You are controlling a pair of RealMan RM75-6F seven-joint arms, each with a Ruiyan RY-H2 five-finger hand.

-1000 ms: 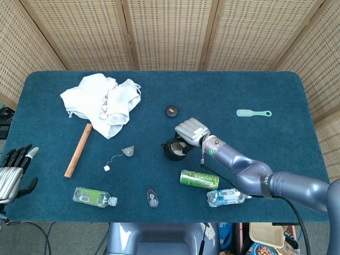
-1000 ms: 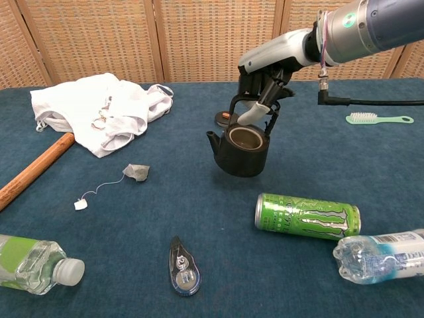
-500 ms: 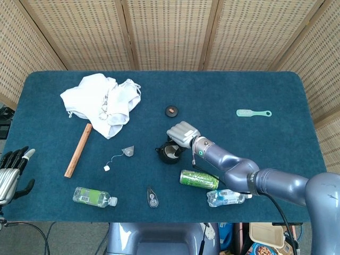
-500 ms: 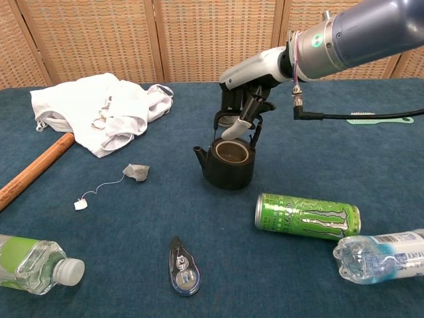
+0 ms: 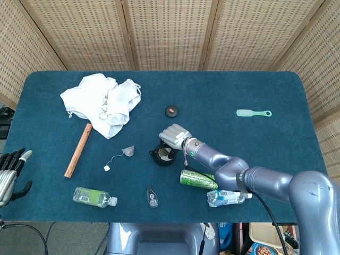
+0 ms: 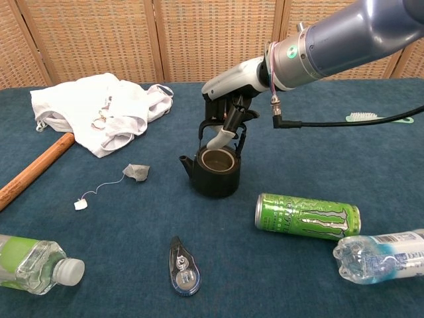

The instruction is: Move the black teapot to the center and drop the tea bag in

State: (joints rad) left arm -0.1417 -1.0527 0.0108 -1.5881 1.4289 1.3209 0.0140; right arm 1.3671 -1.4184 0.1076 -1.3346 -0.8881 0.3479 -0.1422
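The right robot hand (image 6: 224,123) grips the teapot (image 6: 213,172) by its handle from above — lid off, mouth clear for the tea bag (image 6: 136,172) beside it.

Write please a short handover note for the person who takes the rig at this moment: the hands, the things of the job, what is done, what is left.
Right hand: holds the black teapot by its handle, near the middle of the table. Whether the teapot rests on the cloth or hangs just above it I cannot tell.
Left hand: at the table's left edge, holds nothing, fingers apart.
Tea bag: lies on the table, left of the teapot, its string and tag trailing further left. Untouched.
Teapot has no lid on; opening faces up.
Done: teapot brought about to the center.
Left: release the teapot, pick up the tea bag, drop it in.
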